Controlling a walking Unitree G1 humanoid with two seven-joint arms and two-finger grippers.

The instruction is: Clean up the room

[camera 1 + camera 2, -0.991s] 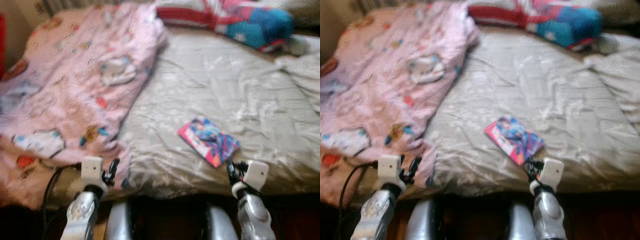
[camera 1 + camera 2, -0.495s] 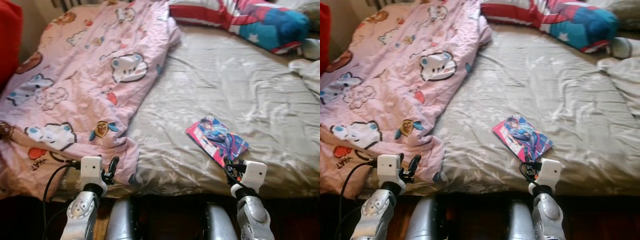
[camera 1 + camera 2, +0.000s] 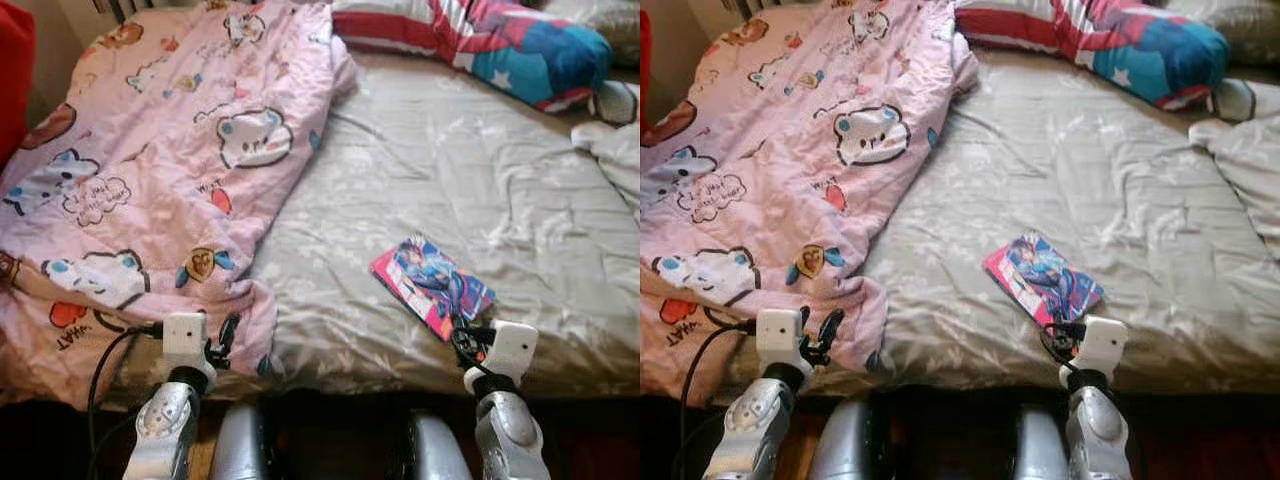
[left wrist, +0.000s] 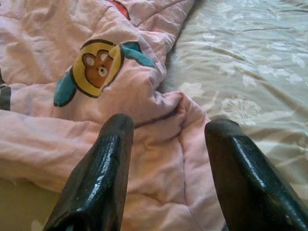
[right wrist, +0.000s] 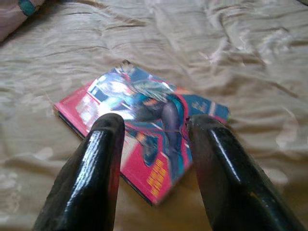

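A thin book with a bright pink and blue cover point(image 3: 432, 284) lies flat on the grey bedsheet point(image 3: 480, 180) near the bed's front edge. My right gripper point(image 3: 462, 338) hovers just in front of the book's point(image 5: 144, 144) near corner, open, with nothing between its fingers point(image 5: 96, 168). A pink cartoon-print blanket point(image 3: 160, 170) is spread crumpled over the bed's left half. My left gripper point(image 3: 222, 342) stands open at the blanket's point(image 4: 96, 72) front hem, its fingertips point(image 4: 115, 139) just short of the fabric.
A red, white and blue pillow point(image 3: 500, 40) lies across the head of the bed. Crumpled pale bedding point(image 3: 615, 150) bunches at the right edge. Something red point(image 3: 15, 70) stands at the far left. Dark floor point(image 3: 330, 440) lies below the bed's front edge.
The camera has steadied and shifted slightly, so the scene is sharper. Both grippers hold about the same places at the bed's front edge, open as before.
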